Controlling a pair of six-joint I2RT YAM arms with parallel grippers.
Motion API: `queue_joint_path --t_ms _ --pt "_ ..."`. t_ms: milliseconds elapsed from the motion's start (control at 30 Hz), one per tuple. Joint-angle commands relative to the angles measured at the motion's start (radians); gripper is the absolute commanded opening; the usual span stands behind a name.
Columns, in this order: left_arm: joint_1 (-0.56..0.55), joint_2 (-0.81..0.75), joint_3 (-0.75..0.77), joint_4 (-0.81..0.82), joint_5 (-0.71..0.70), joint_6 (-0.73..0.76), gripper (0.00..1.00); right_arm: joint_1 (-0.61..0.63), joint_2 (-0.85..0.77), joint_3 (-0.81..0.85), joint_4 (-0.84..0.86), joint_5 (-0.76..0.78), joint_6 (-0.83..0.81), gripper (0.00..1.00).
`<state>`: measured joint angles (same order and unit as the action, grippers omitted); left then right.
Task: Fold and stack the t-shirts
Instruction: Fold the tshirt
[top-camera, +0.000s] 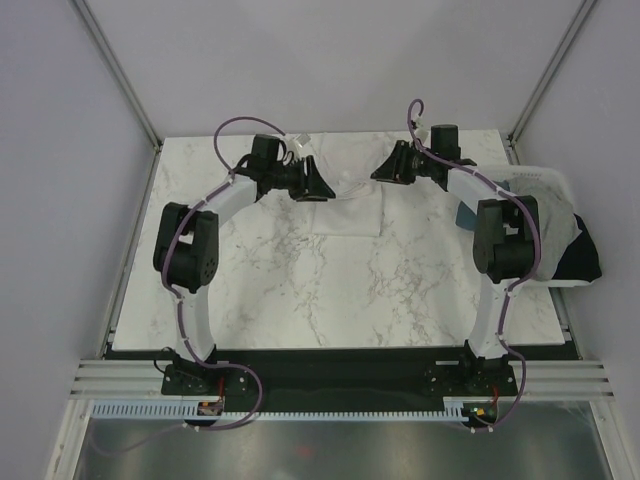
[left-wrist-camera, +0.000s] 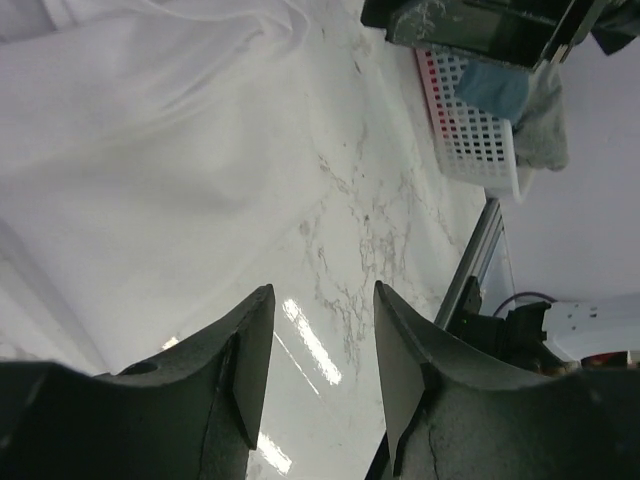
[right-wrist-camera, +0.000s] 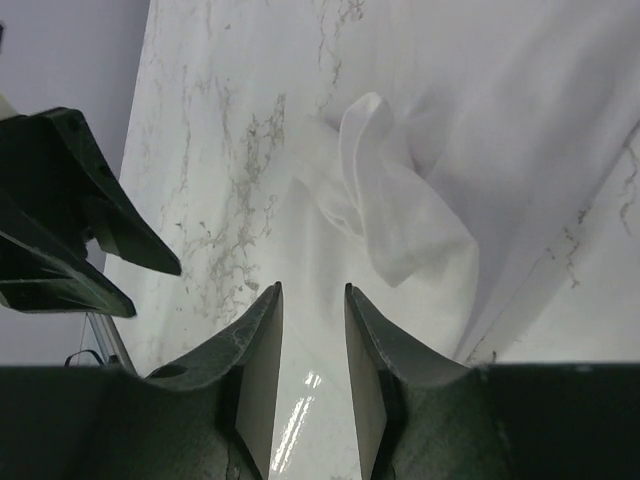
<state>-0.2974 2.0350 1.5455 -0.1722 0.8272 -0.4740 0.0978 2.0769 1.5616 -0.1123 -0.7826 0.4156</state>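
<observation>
Your left pincer (left-wrist-camera: 322, 300) has its fingers apart with only bare counter (left-wrist-camera: 400, 230) between them. The white t-shirt (left-wrist-camera: 150, 150) lies rumpled on the marble just ahead of it and off to one side, clear of both fingers. Your right pincer (right-wrist-camera: 313, 295) is likewise apart and empty, and a bunched fold of the same shirt sits just ahead of its tips. Well away from both pincers, out past the right arm, the white bin (top-camera: 545, 182) holds teal-blue cloth (left-wrist-camera: 495, 88) and grey cloth (left-wrist-camera: 540, 125), with a black shirt (top-camera: 582, 262) at its near end.
</observation>
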Motion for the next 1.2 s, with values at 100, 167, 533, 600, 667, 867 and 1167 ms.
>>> queue_joint_path --t_ms 100,167,533,600,667,867,1167 --pt "-0.062 0.063 -0.035 0.045 0.05 -0.006 0.52 0.051 0.046 0.031 0.04 -0.089 0.043 0.36" --pt "-0.065 0.1 -0.018 0.046 0.043 -0.006 0.52 0.063 0.061 0.038 0.042 -0.093 0.042 0.36" --pt "-0.065 0.232 0.061 0.025 0.001 -0.021 0.52 0.109 0.13 0.06 0.033 -0.084 0.043 0.36" --pt "-0.066 0.237 0.056 0.027 -0.003 -0.026 0.52 0.109 0.159 0.084 0.025 -0.081 0.041 0.36" --pt "-0.065 0.237 0.048 0.027 -0.014 -0.023 0.52 0.109 0.179 0.106 0.017 -0.072 0.037 0.36" --pt "-0.065 0.229 0.039 0.025 -0.02 -0.015 0.52 0.112 0.244 0.159 0.003 -0.041 0.025 0.35" --pt "-0.068 0.212 0.005 0.02 -0.045 0.014 0.52 0.097 0.385 0.441 -0.006 0.04 0.018 0.35"
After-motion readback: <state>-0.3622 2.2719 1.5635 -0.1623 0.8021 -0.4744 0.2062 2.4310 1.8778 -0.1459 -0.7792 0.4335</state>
